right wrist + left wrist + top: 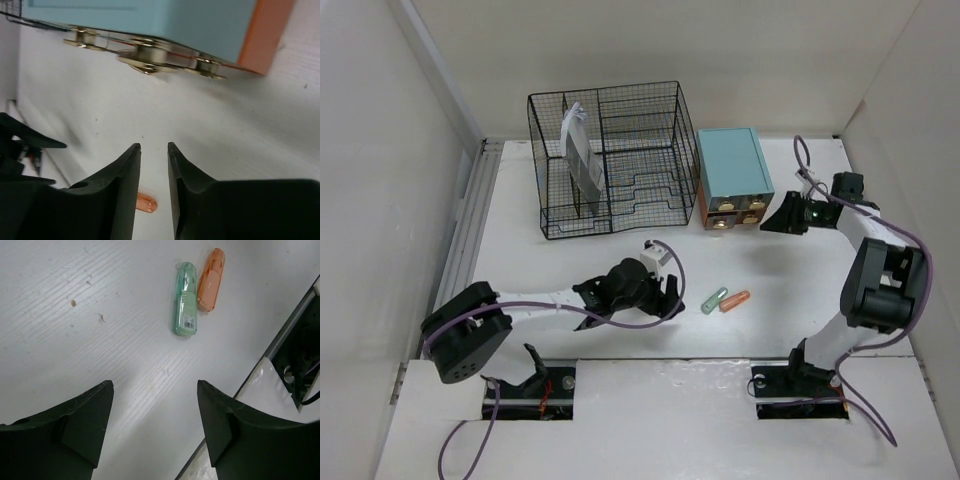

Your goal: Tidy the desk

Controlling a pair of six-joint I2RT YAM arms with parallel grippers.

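Your desk (770, 330) is the white top that fills the overhead view, and almost everything on it is already parked along the far side: the black wire organizer (620, 150) at the back left, and the teal drawer box (733, 170) just beside it on the right. What is loose is a pair of small capped tubes, the green tube (185, 300) and the orange tube (211, 280). They lie touching side by side on the bare surface between your two arms, near the front.

Your left fingers (85, 425) are spread wide and hold nothing. They hover low over the desk with the two tubes ahead of them and a little to the right, so they are lined up for an approach, not yet a pick. You likely want that wide spread, because the tubes touch and one finger has to slip past the pair or between them.

Your right fingers (115, 190) are drawn nearly together, with only a narrow slit between them and nothing in it. They point at the drawer front, whose brass knobs (145, 52) sit just ahead. That narrow setting probably suits pinching a small knob to pull a drawer out.

My read is that the tubes are meant for a drawer, so open one first. Watch that the box does not slide when you pull.
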